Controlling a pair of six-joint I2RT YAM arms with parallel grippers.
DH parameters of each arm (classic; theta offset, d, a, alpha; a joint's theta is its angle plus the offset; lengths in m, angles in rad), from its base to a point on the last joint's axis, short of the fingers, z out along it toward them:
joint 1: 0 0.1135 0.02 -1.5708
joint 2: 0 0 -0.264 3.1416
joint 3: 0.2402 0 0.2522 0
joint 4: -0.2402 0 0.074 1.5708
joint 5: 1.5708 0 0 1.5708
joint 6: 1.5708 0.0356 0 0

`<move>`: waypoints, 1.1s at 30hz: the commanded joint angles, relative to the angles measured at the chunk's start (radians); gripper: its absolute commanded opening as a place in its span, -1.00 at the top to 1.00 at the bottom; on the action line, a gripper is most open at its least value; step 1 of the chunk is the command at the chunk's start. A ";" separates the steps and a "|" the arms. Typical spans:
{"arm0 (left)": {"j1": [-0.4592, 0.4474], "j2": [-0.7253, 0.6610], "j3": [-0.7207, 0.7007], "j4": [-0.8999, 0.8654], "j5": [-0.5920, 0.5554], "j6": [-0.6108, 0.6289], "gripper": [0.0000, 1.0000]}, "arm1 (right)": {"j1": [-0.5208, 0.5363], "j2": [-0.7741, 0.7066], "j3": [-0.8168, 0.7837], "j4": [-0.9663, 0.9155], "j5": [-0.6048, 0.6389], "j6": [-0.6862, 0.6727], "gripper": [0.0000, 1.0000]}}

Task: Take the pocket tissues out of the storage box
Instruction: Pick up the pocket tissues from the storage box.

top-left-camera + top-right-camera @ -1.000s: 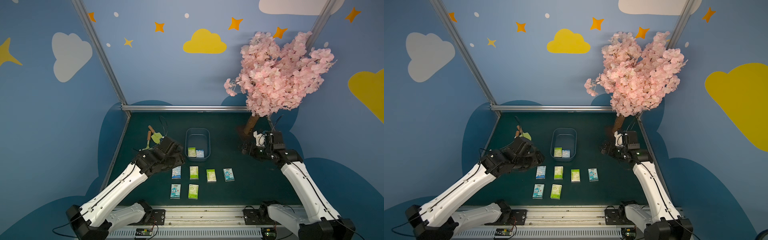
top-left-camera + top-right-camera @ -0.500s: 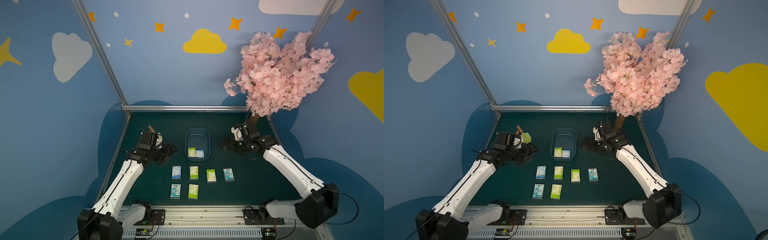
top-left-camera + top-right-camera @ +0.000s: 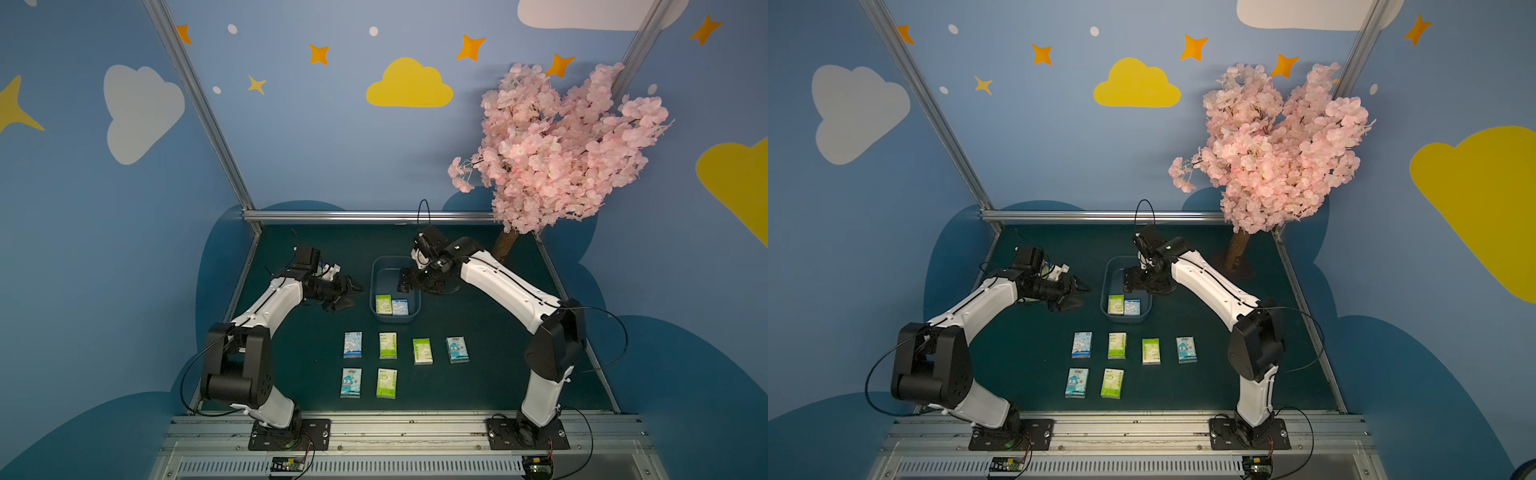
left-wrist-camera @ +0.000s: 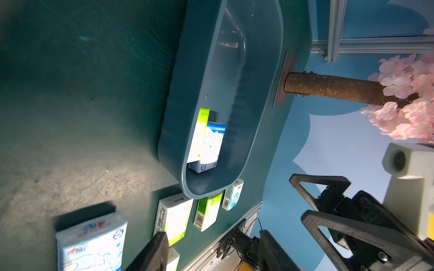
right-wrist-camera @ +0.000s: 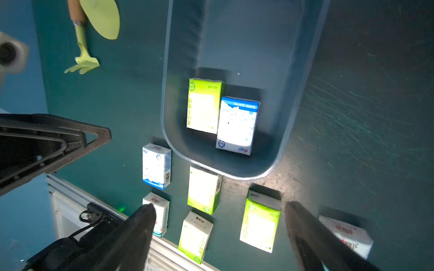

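Note:
The grey-blue storage box [image 3: 372,291] stands mid-mat, seen in both top views [image 3: 1105,291]. Two pocket tissues lie side by side at its near end: a lime green pack [image 3: 383,304] and a light blue pack [image 3: 400,306], also clear in the right wrist view [image 5: 204,105] [image 5: 237,124]. Several more packs lie in rows on the mat in front, such as a blue one [image 3: 352,344]. My right gripper [image 3: 405,282] hangs open over the box's far half, holding nothing. Just left of the box, my left gripper [image 3: 351,293] is open and holds nothing.
A pink blossom tree [image 3: 557,145] rises at the back right, its trunk [image 3: 505,245] close behind my right arm. A green toy rake and trowel [image 5: 82,47] lie left of the box. A metal rail [image 3: 374,419] runs along the mat's front edge.
My right gripper has swung from beside the tree trunk to above the box. My left arm has drawn back from the packs to the box's left side, and its jaws have narrowed.

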 commanded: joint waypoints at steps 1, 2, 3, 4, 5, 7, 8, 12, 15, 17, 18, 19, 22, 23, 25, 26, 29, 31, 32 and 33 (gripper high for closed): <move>-0.003 0.065 0.040 -0.015 0.067 0.078 -0.21 | 0.022 0.138 0.191 -0.260 0.048 -0.066 -0.78; -0.006 0.085 0.049 -0.016 0.074 0.086 -0.19 | 0.028 0.179 0.238 -0.293 0.056 -0.069 -0.78; -0.012 0.106 0.059 -0.017 0.077 0.094 -0.19 | 0.035 0.208 0.268 -0.304 0.061 -0.071 -0.77; -0.015 0.121 0.066 -0.020 0.077 0.100 -0.19 | 0.038 0.228 0.282 -0.304 0.059 -0.070 -0.77; -0.020 0.137 0.074 -0.023 0.076 0.108 -0.18 | 0.040 0.245 0.295 -0.303 0.055 -0.062 -0.76; -0.027 0.164 0.087 -0.032 0.077 0.121 -0.16 | 0.045 0.274 0.314 -0.301 0.054 -0.050 -0.75; -0.030 0.176 0.090 -0.033 0.078 0.124 -0.16 | 0.047 0.287 0.322 -0.301 0.056 -0.044 -0.74; -0.043 0.214 0.101 -0.034 0.088 0.140 -0.14 | 0.049 0.332 0.341 -0.295 0.058 -0.036 -0.65; -0.050 0.240 0.114 -0.048 0.089 0.157 -0.09 | 0.049 0.368 0.358 -0.295 0.068 -0.029 -0.60; -0.054 0.256 0.119 -0.051 0.089 0.161 -0.07 | 0.048 0.388 0.365 -0.296 0.070 -0.027 -0.55; -0.055 0.262 0.120 -0.050 0.091 0.161 -0.06 | 0.048 0.399 0.366 -0.296 0.074 -0.025 -0.52; -0.057 0.268 0.122 -0.050 0.091 0.162 -0.05 | 0.048 0.408 0.368 -0.299 0.078 -0.023 -0.50; -0.066 0.285 0.129 -0.050 0.094 0.164 -0.03 | 0.047 0.431 0.369 -0.305 0.098 -0.017 -0.48; -0.071 0.293 0.132 -0.051 0.095 0.165 -0.02 | 0.047 0.439 0.370 -0.305 0.106 -0.017 -0.48; -0.076 0.301 0.137 -0.052 0.095 0.167 0.01 | 0.045 0.455 0.376 -0.307 0.113 -0.020 -0.48; -0.079 0.306 0.138 -0.052 0.094 0.165 0.04 | 0.045 0.465 0.379 -0.309 0.112 -0.022 -0.47; -0.082 0.314 0.139 -0.047 0.086 0.161 0.09 | 0.046 0.488 0.388 -0.311 0.108 -0.025 -0.46; -0.084 0.317 0.139 -0.042 0.086 0.156 0.14 | 0.046 0.503 0.390 -0.311 0.111 -0.026 -0.46; -0.084 0.318 0.139 -0.040 0.086 0.155 0.16 | 0.045 0.511 0.392 -0.311 0.114 -0.028 -0.47; -0.086 0.320 0.140 -0.039 0.084 0.152 0.18 | 0.044 0.518 0.393 -0.312 0.117 -0.030 -0.46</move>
